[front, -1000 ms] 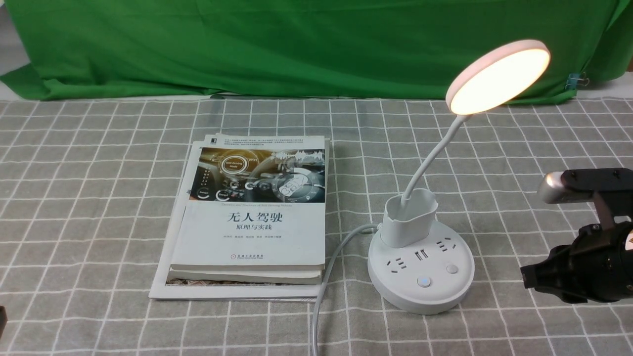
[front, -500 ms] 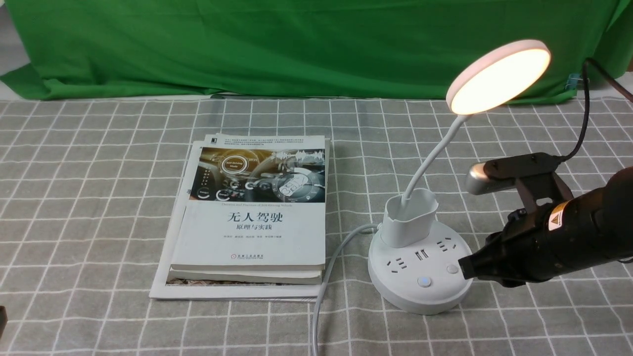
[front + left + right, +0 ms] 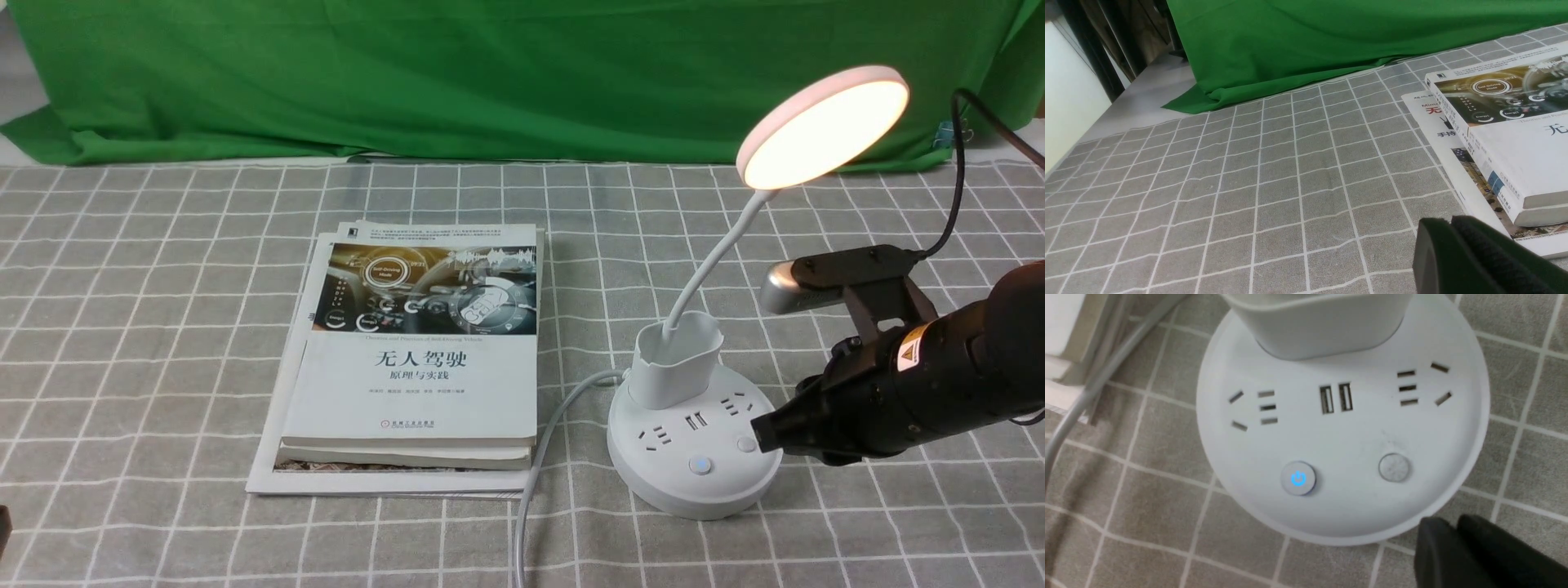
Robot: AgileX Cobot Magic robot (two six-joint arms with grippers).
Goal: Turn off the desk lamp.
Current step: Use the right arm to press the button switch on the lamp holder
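Note:
The white desk lamp (image 3: 694, 441) stands right of centre, its round disc head (image 3: 824, 122) glowing. Its round base (image 3: 1343, 428) carries sockets, a blue-lit power button (image 3: 699, 466) (image 3: 1298, 478) and a plain grey button (image 3: 745, 444) (image 3: 1394, 467). My right gripper (image 3: 761, 433) (image 3: 1447, 535) is closing, nearly shut and empty, its tip just above the base's right edge beside the grey button. My left gripper (image 3: 1443, 228) is shut and empty, well above the cloth left of the books; the front view shows only a dark sliver of it at the lower left edge.
A stack of books (image 3: 416, 359) (image 3: 1506, 134) lies left of the lamp. The lamp's grey cord (image 3: 539, 457) runs from the base toward the table's front edge. A green cloth (image 3: 490, 73) hangs along the back. A checked grey tablecloth (image 3: 163, 327) covers the table.
My right arm has come in from the right edge toward the lamp base and its tip now sits by the grey button. The lamp stays lit.

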